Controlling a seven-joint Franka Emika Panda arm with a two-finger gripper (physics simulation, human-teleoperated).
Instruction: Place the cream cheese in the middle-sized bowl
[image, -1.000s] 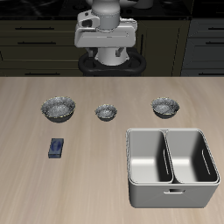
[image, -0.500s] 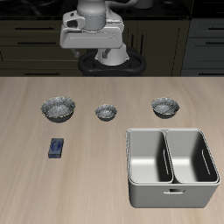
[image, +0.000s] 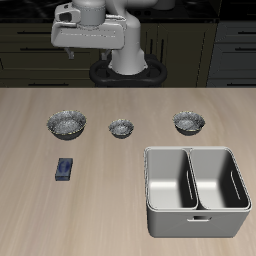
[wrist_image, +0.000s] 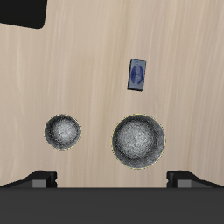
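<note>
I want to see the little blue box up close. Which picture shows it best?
The wrist view: the cream cheese lies bigger there, its label patch clear. In the exterior view it is a small dark box nearer the table's front edge than the bowls.

Wrist cam is looking straight down on the wooden table (wrist_image: 52, 79). The cream cheese (wrist_image: 136, 73) lies flat on it, near the wide speckled bowl (wrist_image: 137, 140) but not touching. The tiny bowl (wrist_image: 63, 131) sits beside that one, apart from it. The gripper (wrist_image: 114, 179) has its fingertips (wrist_image: 39, 178) spread wide, nothing between them.
</note>
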